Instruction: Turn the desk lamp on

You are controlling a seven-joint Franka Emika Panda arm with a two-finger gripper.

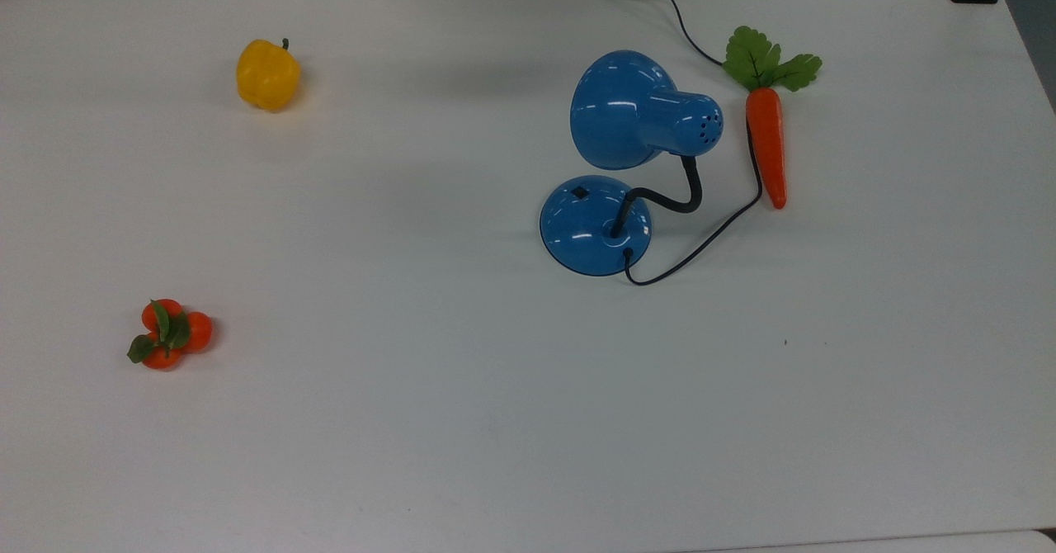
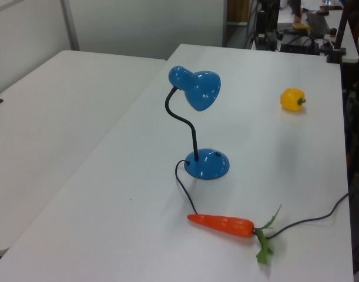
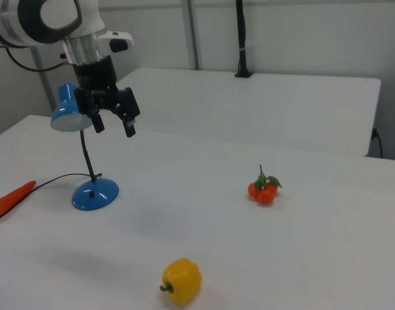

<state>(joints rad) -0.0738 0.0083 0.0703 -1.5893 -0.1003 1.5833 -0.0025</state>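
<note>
Gripper point(image 3: 113, 119) is hanging away from the lamp point(image 1: 596, 224), fingers apart. Glossy base probably slides easily, so press the switch point(image 1: 580, 192) straight down, gently.

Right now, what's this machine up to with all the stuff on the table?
A robot arm is hanging over a white table, its gripper in the air with jaws open, holding nothing. In the right view it only appears beside the shade of a blue desk lamp, above and right of its base. The lamp looks unlit, and the small black switch on its base is untouched. Around it lie a carrot, a yellow pepper and a cluster of small tomatoes.
</note>
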